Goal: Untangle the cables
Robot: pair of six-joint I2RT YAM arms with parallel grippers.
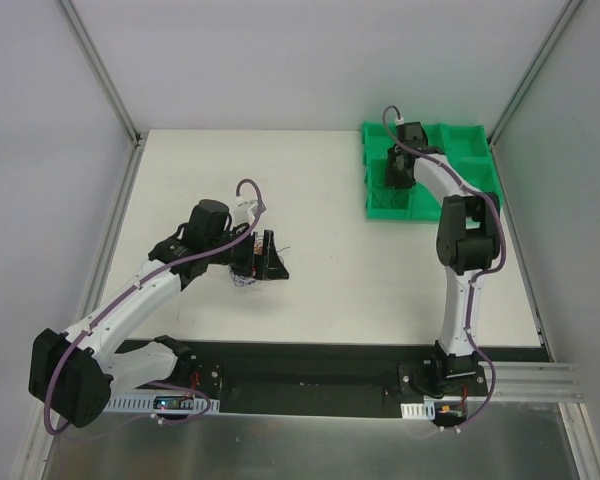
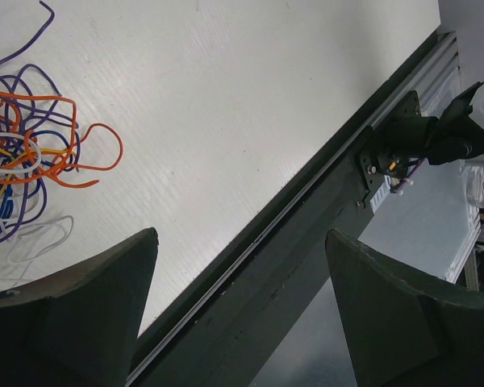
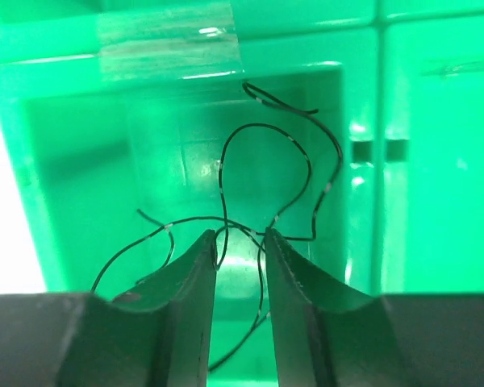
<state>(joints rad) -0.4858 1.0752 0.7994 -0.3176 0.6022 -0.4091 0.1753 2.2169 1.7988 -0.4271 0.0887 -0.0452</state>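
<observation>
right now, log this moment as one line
left gripper: open beside cable tangle on table | right gripper: slightly open over green bin, black cable between jaws | untangling: unfinished

Curly orange, purple, white, yellow cables (image 2: 24,153) tangled flat, ahead-left of my left pincer (image 2: 240,242). Black cable (image 3: 262,124) loops ahead of my right pincer (image 3: 240,238), strands passing between its fingers.

Orange, purple cables (image 2: 28,157) — black strand (image 3: 308,167), green bin (image 3: 81,145)
</observation>
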